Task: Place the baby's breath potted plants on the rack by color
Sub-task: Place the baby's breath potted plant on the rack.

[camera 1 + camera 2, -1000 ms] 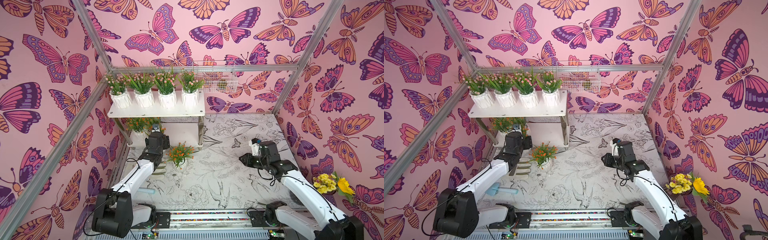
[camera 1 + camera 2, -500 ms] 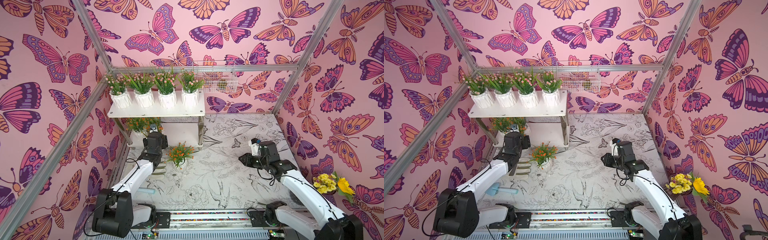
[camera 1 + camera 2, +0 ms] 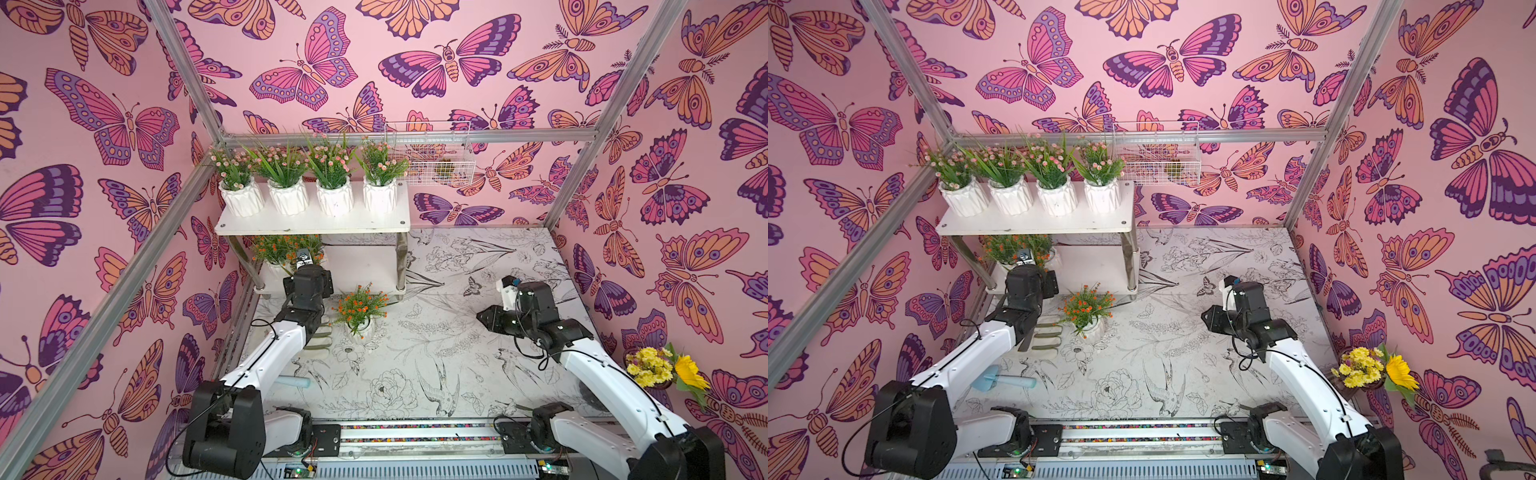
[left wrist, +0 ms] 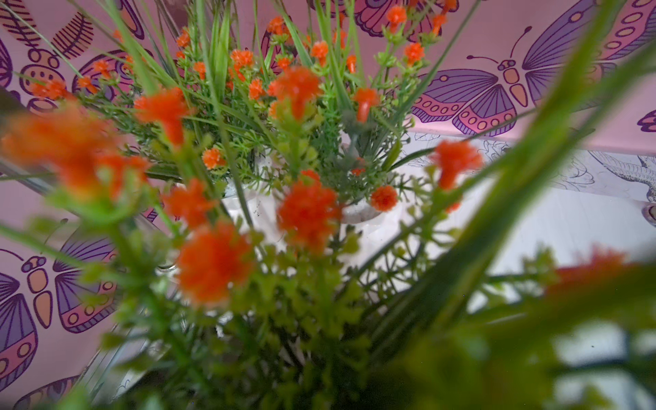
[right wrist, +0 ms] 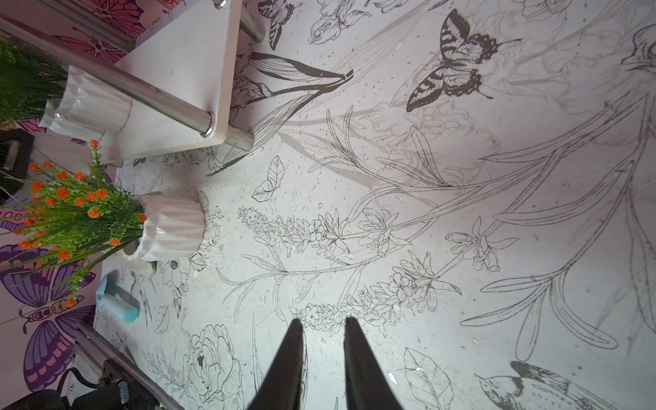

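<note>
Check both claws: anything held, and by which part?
Right claw: nothing, narrow gap above the table. Left claw: hidden among orange-bloom plants at the lower shelf of the rack; hold cannot be told.

White wire basket (image 3: 428,153) on back wall; sunflower bunch (image 3: 665,368); pale blue trowel (image 3: 1005,381) on table (image 3: 457,332).

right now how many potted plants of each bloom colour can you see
pink plants, top tier: 4
loose orange plant, on the table: 1
shelved orange plants, lower tier: at least 2, sprays overlap
total: at least 7
</note>
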{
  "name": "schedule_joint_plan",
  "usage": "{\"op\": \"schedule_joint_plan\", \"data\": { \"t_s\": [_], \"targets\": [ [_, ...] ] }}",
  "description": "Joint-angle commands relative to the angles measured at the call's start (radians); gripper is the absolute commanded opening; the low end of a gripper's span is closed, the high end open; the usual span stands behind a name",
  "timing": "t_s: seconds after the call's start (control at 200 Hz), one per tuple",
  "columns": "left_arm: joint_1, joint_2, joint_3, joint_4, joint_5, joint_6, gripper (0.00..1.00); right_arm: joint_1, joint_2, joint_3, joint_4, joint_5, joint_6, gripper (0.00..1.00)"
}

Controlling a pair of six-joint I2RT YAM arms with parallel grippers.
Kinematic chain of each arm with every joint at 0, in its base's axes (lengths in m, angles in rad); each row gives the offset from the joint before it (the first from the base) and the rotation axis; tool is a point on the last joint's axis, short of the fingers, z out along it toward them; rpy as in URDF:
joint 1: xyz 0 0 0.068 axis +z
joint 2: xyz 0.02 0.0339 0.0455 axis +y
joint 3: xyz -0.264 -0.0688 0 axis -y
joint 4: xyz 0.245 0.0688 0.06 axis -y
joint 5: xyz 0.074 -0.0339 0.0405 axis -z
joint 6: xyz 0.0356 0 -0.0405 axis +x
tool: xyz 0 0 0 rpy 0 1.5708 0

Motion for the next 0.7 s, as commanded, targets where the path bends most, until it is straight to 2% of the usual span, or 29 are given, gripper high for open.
{"op": "schedule_joint_plan", "data": {
  "t_s": [0.0,0.3,0.381,0.691],
  "targets": [
    [0.015,-0.027,0.000,0.059,-0.068,-0.004,0.69,-0.005,0.008,-0.003,0.011,-0.013,0.008,0.23],
    [0.030,0.005,-0.010,0.152,0.196,-0.036,0.68,-0.005,0.026,-0.007,0.035,-0.026,0.012,0.23],
    [0.028,0.062,0.006,0.164,0.227,-0.035,0.67,-0.005,0.027,-0.011,0.035,-0.026,0.013,0.23],
    [0.022,0.145,0.022,0.252,0.355,-0.025,0.66,-0.005,0.018,-0.019,0.034,-0.013,0.013,0.23]
  ]
}}
